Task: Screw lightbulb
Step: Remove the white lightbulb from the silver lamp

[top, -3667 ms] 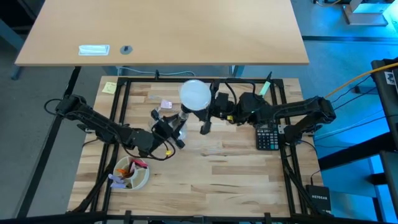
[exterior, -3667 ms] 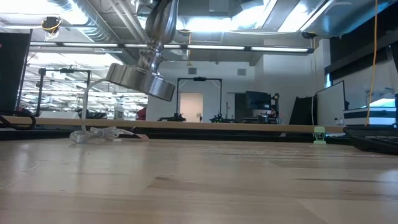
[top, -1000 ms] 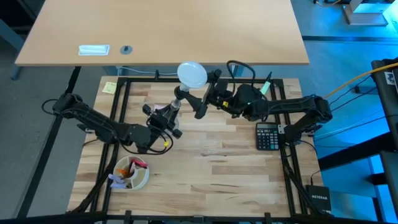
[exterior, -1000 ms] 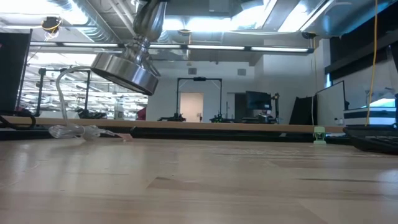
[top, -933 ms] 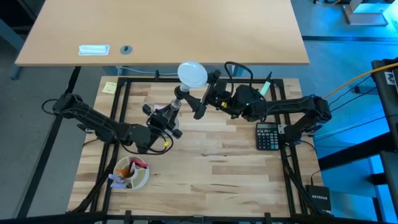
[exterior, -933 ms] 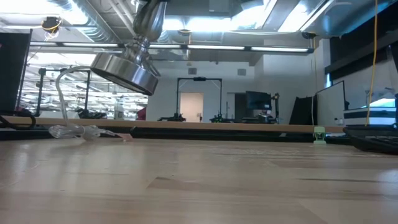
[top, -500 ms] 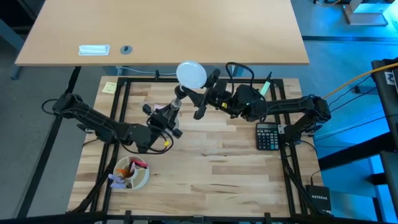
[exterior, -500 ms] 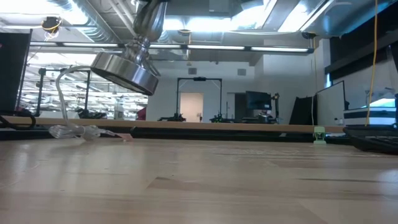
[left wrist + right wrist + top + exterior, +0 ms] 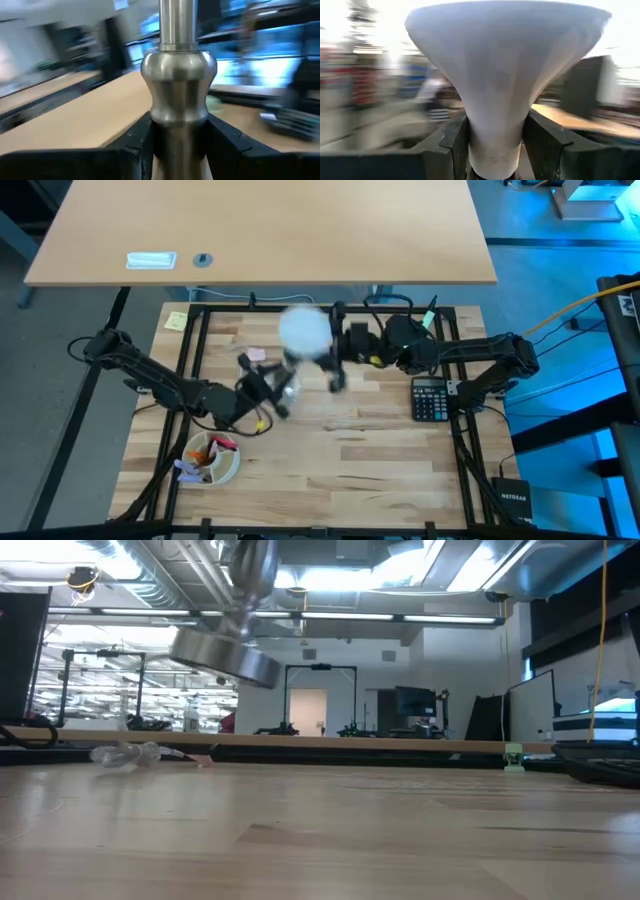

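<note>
**Both arms held the lamp parts above the table**

We saw the lightbulb raised over the far middle of the table, its white dome blurred in the high view. The right gripper was clenched on the bulb's narrow neck, one dark finger pressed against each side, as the right wrist view showed. The right arm reached in from three o'clock.

The left gripper grasped the silver stand by its stem, its fingers tight on either side below the rounded swelling. The left arm came in from nine o'clock, and its gripper sat just at seven o'clock of the bulb in the high view. In the low view the stand's flared foot hung tilted in the air, well clear of the tabletop.

A calculator lay at three o'clock on the table, near the right arm. A bowl of small items sat at about eight o'clock. A yellow note lay at the ten o'clock corner.
</note>
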Robot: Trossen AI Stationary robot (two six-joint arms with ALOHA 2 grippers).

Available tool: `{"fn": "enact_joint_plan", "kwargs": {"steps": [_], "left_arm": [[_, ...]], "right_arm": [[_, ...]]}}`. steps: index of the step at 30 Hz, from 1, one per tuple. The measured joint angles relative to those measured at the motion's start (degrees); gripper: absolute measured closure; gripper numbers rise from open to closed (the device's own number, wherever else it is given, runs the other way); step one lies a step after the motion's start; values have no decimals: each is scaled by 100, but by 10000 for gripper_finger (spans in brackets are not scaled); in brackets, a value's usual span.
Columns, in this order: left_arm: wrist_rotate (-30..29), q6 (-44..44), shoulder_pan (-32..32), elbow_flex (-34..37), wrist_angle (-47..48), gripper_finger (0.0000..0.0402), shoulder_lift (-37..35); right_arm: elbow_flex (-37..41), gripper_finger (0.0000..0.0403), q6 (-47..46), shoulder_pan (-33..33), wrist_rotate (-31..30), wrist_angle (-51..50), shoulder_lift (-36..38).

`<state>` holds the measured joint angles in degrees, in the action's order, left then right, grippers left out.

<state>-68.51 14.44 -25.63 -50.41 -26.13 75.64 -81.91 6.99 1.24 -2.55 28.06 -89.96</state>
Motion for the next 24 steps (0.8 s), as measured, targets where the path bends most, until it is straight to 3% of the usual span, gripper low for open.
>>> {"fn": "enact_joint_plan", "kwargs": {"steps": [2, 5, 8, 11, 12, 17, 24], "left_arm": [[815, 33, -102, 0, 204, 282, -69], [2643, -370, -111, 0, 705, 282, -238], [4183, -882, 10, 7, 916, 282, -289], [5112, -1074, 124, 7, 948, 282, -299], [5361, -1050, 160, 7, 956, 282, -304], [5436, -1084, 224, 7, 917, 282, -305], [5006, -1106, 228, 7, 883, 282, -314]], "right_arm": [[-6, 249, -175, 2, 1305, -264, 83], [-4, 249, -599, 3, 2976, -347, 129], [-9, 254, -1014, 67, 3880, -418, 141], [-89, 275, -1246, 66, 4556, -480, 111], [-110, 302, -1303, 59, 4682, -495, 90], [-127, 349, -1345, 52, 4732, -472, 84], [-133, 374, -1266, 56, 3942, -629, 126]]}}
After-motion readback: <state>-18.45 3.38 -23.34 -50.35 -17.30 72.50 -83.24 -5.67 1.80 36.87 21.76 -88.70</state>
